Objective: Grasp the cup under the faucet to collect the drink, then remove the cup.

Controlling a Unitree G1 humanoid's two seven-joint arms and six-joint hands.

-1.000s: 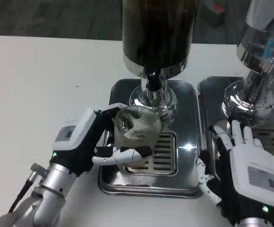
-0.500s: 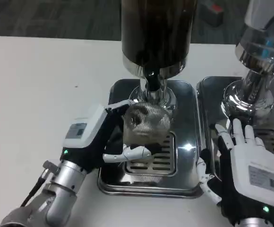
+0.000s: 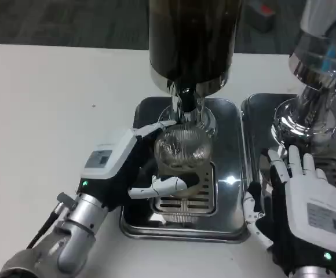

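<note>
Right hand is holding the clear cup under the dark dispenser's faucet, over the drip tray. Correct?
Not quite: the left hand is opening around the cup, not the right. The head view shows the right hand empty, fingers apart, beside the drip tray. The rest stands: the cup sits under the faucet.

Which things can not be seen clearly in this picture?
- Cup, head view: whether any drink is inside; the ribbed clear wall and glare blur it.
- Faucet: its outlet opening, hidden by its own body from above.
- Dispenser tank: its top, cut off by the upper edge.
- Left hand: the fingers behind the cup, hidden by the cup.
- Right hand: its wrist, cut off by the lower edge.
</note>
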